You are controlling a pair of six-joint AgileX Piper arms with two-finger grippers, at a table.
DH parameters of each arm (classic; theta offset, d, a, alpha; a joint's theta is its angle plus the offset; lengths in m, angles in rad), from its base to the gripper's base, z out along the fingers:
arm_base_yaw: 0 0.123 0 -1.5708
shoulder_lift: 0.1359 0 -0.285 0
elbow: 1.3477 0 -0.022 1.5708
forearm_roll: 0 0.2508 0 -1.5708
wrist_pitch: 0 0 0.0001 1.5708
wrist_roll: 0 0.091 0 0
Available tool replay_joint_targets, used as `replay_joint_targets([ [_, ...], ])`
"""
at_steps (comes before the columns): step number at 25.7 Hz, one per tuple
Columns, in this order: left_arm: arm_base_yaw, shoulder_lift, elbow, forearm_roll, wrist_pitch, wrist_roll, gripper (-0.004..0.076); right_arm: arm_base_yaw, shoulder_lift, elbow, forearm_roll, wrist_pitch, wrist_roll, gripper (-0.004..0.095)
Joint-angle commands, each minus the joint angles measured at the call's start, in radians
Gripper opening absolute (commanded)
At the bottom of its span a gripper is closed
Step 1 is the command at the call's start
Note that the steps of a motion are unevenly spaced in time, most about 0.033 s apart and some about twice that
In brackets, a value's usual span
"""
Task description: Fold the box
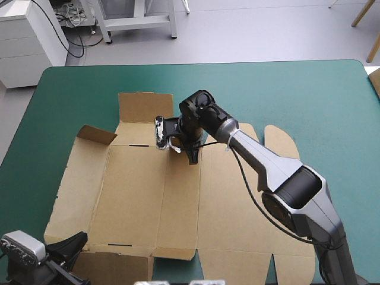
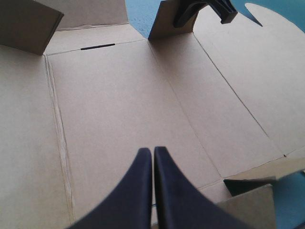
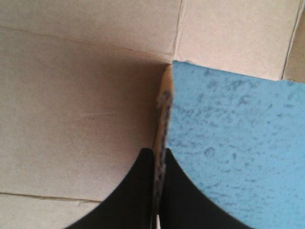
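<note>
Left gripper (image 1: 66,247) hung at the desk's (image 1: 309,101) near left corner, its fingers together in one point over the near edge of the box (image 1: 136,190). The box lay mostly flat, brown, reaching from the near edge to well past mid-desk, only slightly left of centre. Right gripper (image 1: 191,153) was at the box's far side, fingers clamped on the edge of a raised flap (image 3: 161,109). The high view hid that grip. The right wrist view showed board between the fingers, and the left wrist view showed the flap standing up.
</note>
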Motion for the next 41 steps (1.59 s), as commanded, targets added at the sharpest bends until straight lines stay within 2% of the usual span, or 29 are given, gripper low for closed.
replay_joint_targets([
  [1,-0.009,0.017,-0.020,-0.017,-0.077,-0.004,-0.0008,-0.019,-0.063,-0.033,-0.043,-0.014,-0.024,-0.0022],
  [6,-0.009,0.017,-0.020,-0.017,-0.077,-0.004,-0.0008,-0.057,-0.055,-0.033,-0.042,-0.014,-0.022,-0.0022],
  [18,-0.009,0.017,-0.020,-0.017,-0.077,-0.004,-0.0008,-0.059,-0.029,-0.033,-0.050,-0.014,0.009,-0.0006],
  [26,-0.009,0.017,-0.020,-0.017,-0.077,-0.004,-0.0008,-0.059,-0.030,-0.033,-0.056,-0.014,0.055,0.0182],
  [30,-0.009,0.017,-0.020,-0.017,-0.077,-0.004,-0.0008,-0.059,-0.034,-0.035,-0.068,-0.014,0.124,0.0369],
  [33,-0.009,0.017,-0.020,-0.017,-0.077,-0.004,-0.0008,-0.059,-0.054,-0.047,-0.066,-0.014,0.201,0.0456],
  [41,-0.009,0.017,-0.020,-0.017,-0.077,-0.004,-0.0008,-0.057,-0.161,-0.135,-0.067,-0.014,0.357,0.0470],
])
